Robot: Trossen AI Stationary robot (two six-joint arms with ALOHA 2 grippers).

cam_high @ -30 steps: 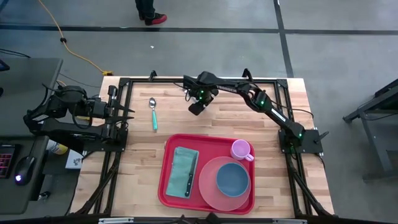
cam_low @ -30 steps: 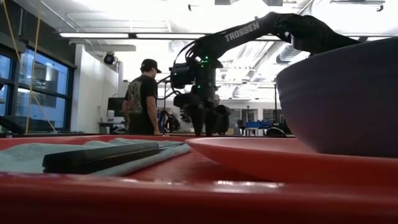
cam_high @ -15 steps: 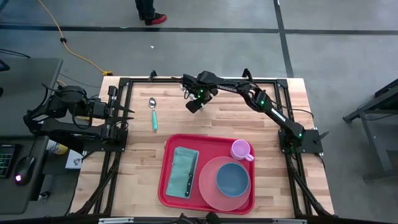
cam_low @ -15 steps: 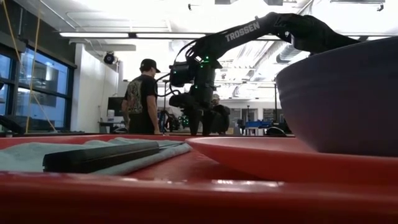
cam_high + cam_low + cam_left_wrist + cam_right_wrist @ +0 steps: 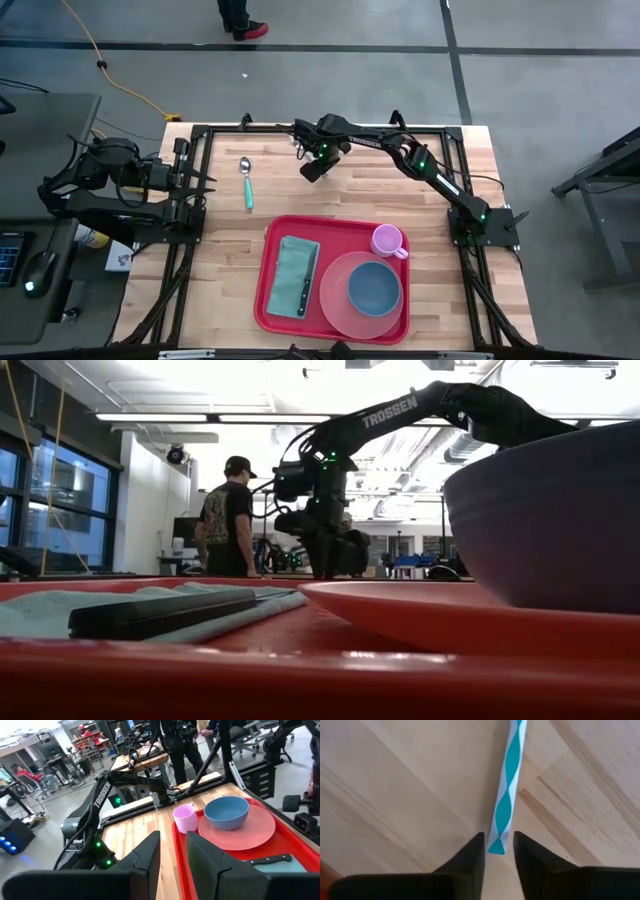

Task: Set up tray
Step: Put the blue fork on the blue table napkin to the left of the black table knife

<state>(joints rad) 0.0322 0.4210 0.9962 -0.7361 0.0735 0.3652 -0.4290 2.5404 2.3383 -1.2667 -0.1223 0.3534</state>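
Observation:
A teal-and-white striped straw (image 5: 509, 780) lies flat on the bare wood at the table's far middle. My right gripper (image 5: 498, 842) points straight down over it (image 5: 313, 170) and is closing on its near end. The red tray (image 5: 268, 300) sits at the near middle and holds a green napkin (image 5: 290, 268) with a dark knife (image 5: 306, 286) on it. It also holds a pink plate (image 5: 338, 300) with a blue bowl (image 5: 374, 287), and a pink cup (image 5: 387, 241). My left gripper (image 5: 174, 855) waits open and empty at the table's left edge (image 5: 205, 182). My right gripper has the straw's end (image 5: 496, 846) loose between its two fingertips (image 5: 478, 845). The fingers come from above, pointing down, one on each side, and lie across the straw. The straw rests flat on the table and runs away from the fingers.
A spoon with a teal handle (image 5: 246, 183) lies on the wood at the far left, apart from the tray. Black frame rails (image 5: 330, 128) border the table's far and side edges. A person (image 5: 228, 515) stands in the room beyond the table.
My right gripper has stayed over the straw, and its fingers are closing from a wider gap onto the straw's end. The straw has not moved on the table.

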